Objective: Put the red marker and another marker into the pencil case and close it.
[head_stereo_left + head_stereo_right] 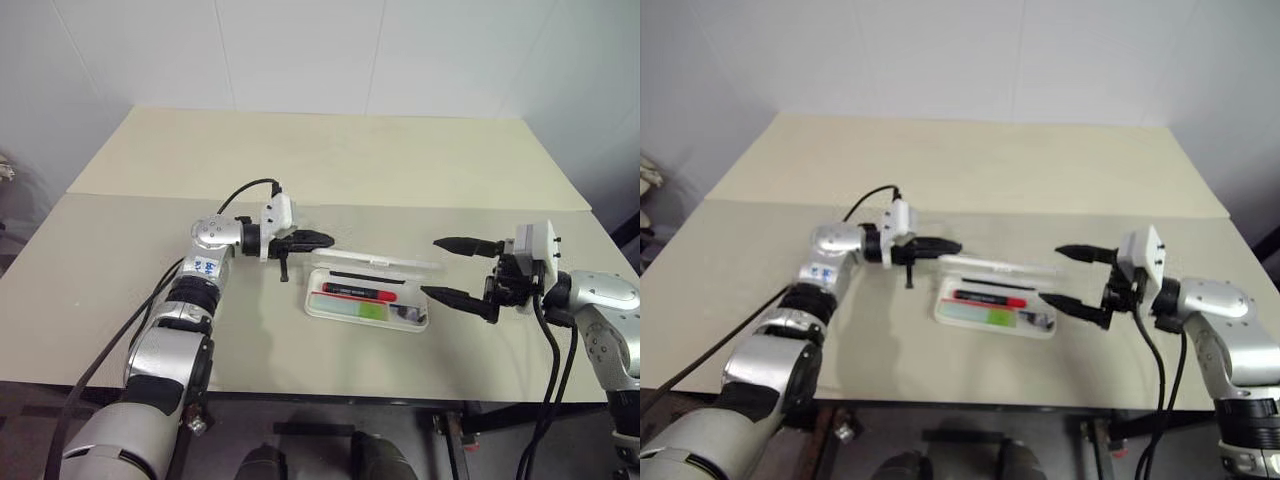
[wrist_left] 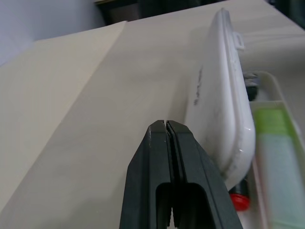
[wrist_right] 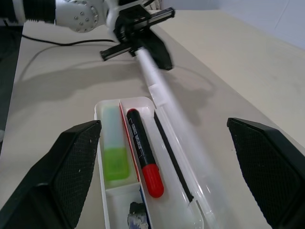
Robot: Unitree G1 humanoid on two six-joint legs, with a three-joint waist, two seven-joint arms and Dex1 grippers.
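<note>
The white pencil case lies open mid-table, its tray (image 1: 318,306) flat and its lid (image 1: 385,262) half raised on the far side. In the tray lie the red marker (image 3: 143,153), black barrel with a red cap, and beside it the pale green highlighter (image 3: 114,153). My left gripper (image 1: 326,239) is shut and empty, its tip level at the lid's left end, close against the lid's outer face (image 2: 217,95); I cannot tell whether it touches. At the case's right end my right gripper (image 1: 434,268) is open and holds nothing, one finger above the other.
A thin black strip (image 3: 172,157) lies along the tray's far side, and small dark bits (image 1: 408,313) sit in its right compartment. A seam (image 1: 140,196) crosses the beige table behind the case. The left arm's black cable (image 1: 240,190) loops above the table.
</note>
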